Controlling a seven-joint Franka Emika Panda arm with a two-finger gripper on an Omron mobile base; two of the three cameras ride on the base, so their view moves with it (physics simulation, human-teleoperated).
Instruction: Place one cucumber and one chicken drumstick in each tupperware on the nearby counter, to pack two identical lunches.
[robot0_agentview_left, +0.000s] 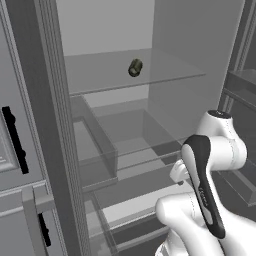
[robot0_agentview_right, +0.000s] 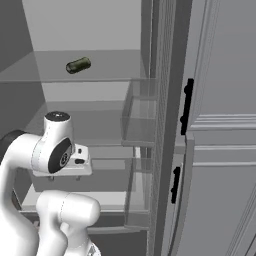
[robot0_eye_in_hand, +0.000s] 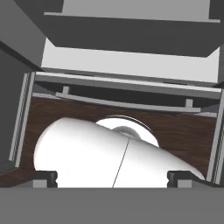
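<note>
One dark green cucumber (robot0_agentview_left: 135, 67) lies on the upper glass shelf (robot0_agentview_left: 165, 77) of an open fridge, and the right base view has the same cucumber (robot0_agentview_right: 78, 65) at its upper left. My gripper (robot0_agentview_right: 64, 178) hangs well below that shelf, pointing down in front of the lower shelves. In the hand view its fingertips (robot0_eye_in_hand: 46, 177) stand wide apart around the gripper (robot0_eye_in_hand: 113, 177), open with nothing between them. The chicken drumstick, the tupperware and the counter are out of view.
Clear drawer bins (robot0_agentview_left: 97, 145) sit under the shelf at the fridge's left side. Grey cabinet doors with black handles (robot0_agentview_right: 187, 106) flank the fridge. Door racks (robot0_agentview_left: 240, 87) stand at the right. Dark wood floor (robot0_eye_in_hand: 183, 131) lies below the hand.
</note>
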